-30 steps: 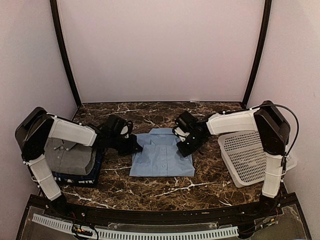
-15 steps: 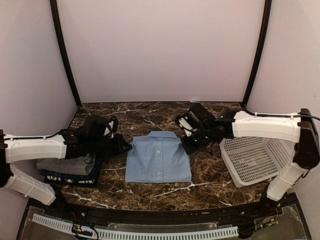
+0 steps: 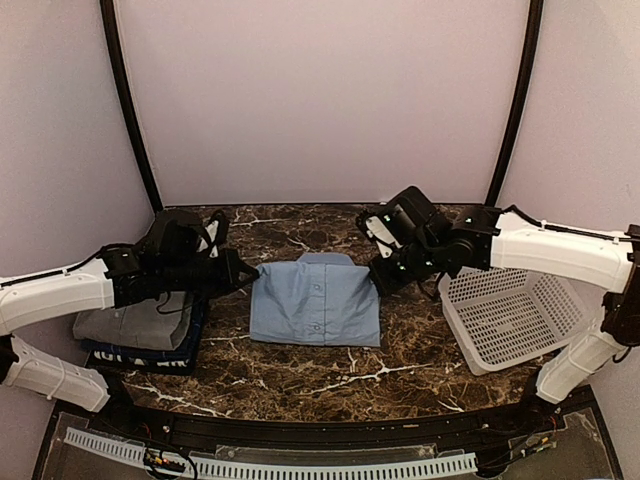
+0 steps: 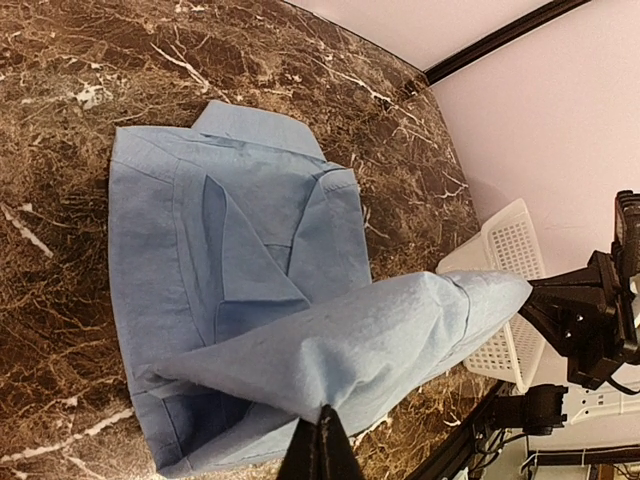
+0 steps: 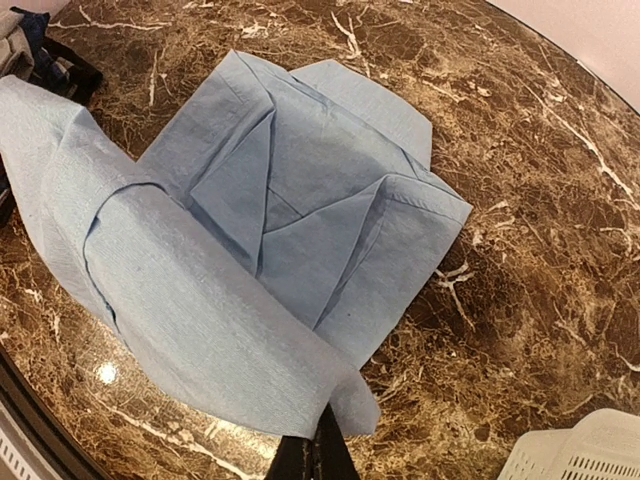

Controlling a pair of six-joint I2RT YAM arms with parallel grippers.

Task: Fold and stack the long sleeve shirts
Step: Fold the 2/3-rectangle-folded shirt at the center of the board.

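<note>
A folded light blue button-front shirt (image 3: pixel 315 305) lies in the middle of the marble table. My left gripper (image 3: pixel 248 272) is shut on its left edge, and my right gripper (image 3: pixel 380 280) is shut on its right edge. In the left wrist view the pinched fold of the blue shirt (image 4: pixel 380 340) hangs lifted above the rest, with the left gripper (image 4: pixel 322 440) at its lower edge. The right wrist view shows the same blue shirt (image 5: pixel 300 180), raised along one side from the right gripper (image 5: pixel 318 448). At the left, a grey shirt (image 3: pixel 130 325) rests on a dark navy one (image 3: pixel 150 357).
A white lattice basket (image 3: pixel 510 315) stands on the table at the right, close to the right arm, and its corner shows in both wrist views (image 4: pixel 505 250) (image 5: pixel 580 450). Dark posts rise at the back corners. A black rail runs along the near edge.
Both arms have stretched out and risen higher above the table. The grippers moved back and apart, and the blue shirt shifted slightly left and back with its held edges raised.
</note>
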